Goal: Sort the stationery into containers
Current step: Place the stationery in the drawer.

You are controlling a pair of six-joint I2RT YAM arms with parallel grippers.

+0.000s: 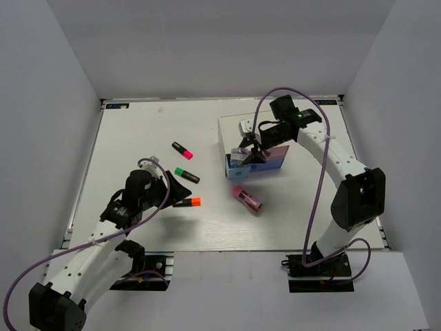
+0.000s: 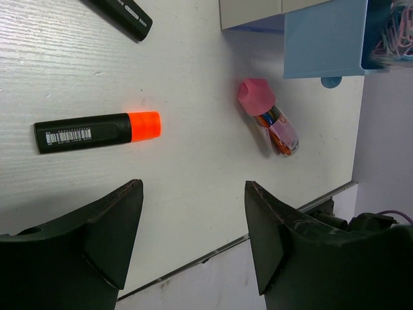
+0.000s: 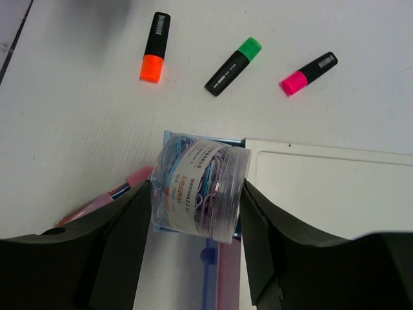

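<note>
My right gripper (image 3: 197, 190) is shut on a clear round tub of coloured paper clips (image 3: 193, 171), holding it at the open light-blue drawer (image 2: 326, 39) of the white-topped box (image 1: 265, 134). I cannot tell whether the tub rests in the drawer. Three black highlighters lie left of the box: pink cap (image 1: 182, 149), green cap (image 1: 187, 174), orange cap (image 1: 187, 202). The clear pink-capped tube of coloured pencils lies in front of the box. My left gripper (image 2: 193, 194) is open and empty, just near of the orange highlighter (image 2: 97, 131). No separate grey-silver block shows.
The box's pink and blue-purple fronts (image 1: 272, 164) face the near edge. White walls close in the table on three sides. The table's near edge (image 2: 213, 255) runs just under my left gripper.
</note>
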